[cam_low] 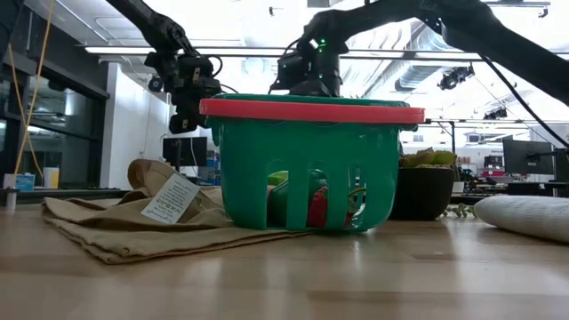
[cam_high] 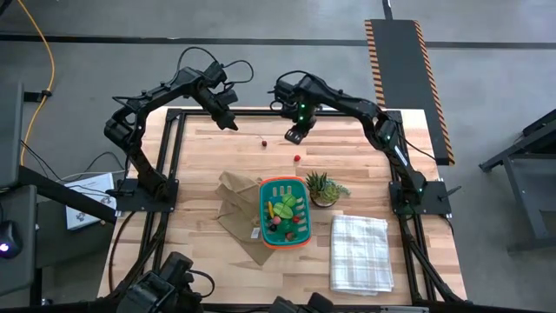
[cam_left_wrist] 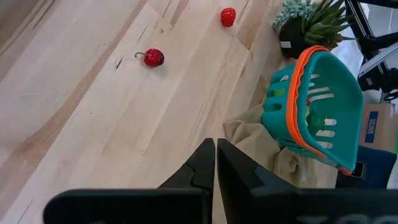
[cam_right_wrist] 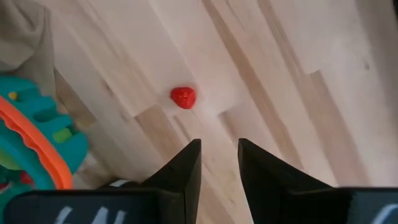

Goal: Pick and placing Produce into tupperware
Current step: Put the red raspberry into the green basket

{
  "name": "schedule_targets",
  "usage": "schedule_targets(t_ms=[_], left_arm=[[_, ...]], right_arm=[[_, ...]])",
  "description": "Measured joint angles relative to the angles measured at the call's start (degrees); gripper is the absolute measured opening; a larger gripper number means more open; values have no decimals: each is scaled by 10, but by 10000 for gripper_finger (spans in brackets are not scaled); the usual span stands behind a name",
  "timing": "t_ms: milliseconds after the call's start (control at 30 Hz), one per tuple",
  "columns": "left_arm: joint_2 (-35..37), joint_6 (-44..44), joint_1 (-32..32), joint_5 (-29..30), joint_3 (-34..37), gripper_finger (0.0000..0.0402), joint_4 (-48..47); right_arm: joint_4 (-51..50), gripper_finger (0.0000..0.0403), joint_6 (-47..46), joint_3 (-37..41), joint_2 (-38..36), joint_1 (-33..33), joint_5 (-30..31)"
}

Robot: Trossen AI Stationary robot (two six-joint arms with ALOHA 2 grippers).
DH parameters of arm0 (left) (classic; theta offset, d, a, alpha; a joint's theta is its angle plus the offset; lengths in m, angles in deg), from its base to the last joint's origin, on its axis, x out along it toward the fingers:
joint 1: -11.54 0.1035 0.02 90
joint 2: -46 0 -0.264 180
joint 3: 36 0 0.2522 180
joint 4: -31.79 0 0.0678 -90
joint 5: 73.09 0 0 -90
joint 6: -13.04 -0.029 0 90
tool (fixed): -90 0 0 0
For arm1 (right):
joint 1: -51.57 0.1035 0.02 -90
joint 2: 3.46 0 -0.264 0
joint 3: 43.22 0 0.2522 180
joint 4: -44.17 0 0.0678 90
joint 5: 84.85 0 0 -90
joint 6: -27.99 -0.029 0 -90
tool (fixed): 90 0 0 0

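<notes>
The right gripper (cam_right_wrist: 219, 163), fingers apart and empty, hung above the small red toy raspberry (cam_right_wrist: 183, 97) at the middle of the frame, probably to grab it for the teal plastic basket with the orange rim (cam_right_wrist: 37, 146).

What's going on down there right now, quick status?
Left gripper shut, empty, raised. Right gripper open above the red raspberry. Tupperware already holds produce; a red cherry is also loose. Path unobstructed.
</notes>
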State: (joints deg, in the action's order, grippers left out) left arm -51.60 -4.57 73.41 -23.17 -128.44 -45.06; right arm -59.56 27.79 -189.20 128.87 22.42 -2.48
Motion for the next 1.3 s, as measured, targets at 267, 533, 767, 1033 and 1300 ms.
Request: schedule_targets(t_ms=[267,533,767,1033,1300], left_arm=[[0,1,0,0,0,8,-3],[0,1,0,2,0,8,-14],[0,1,0,2,0,8,-14],[0,-1,0,2,0,8,-14],[0,-1,0,2,0,8,-14]], right_arm=[[0,96,-68,0,0,12,-2],[0,96,-169,0,0,32,-35],[0,96,-219,0,27,38,-62],[0,96,-229,0,55,39,-5],[31,97,-193,0,82,38,22]])
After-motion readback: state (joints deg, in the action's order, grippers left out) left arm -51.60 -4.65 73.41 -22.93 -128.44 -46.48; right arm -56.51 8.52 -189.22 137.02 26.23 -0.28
